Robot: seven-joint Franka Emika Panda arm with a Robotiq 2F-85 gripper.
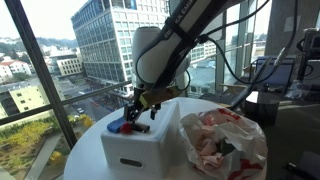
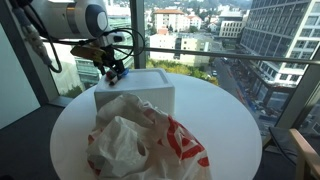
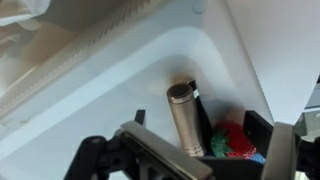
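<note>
Black gripper [image 3: 178, 142], brushed metal cylinder [image 3: 183, 112], white tub [image 3: 110, 80]

In an exterior view we sit low and close to the round table [image 1: 88, 150], facing the window wall [image 1: 40, 60], with the white box [image 1: 135, 148] nearest us and the crumpled bag [image 1: 222, 140] beside it. In an exterior view set higher, where the arm [image 2: 82, 18] shows at top left, we look down over the bag first, box behind (from the bag's side of the table). Both share table, box, bag. Our wrist view peers down onto the box, very near, the gripper [image 3: 190, 162] along its lower edge.
</note>
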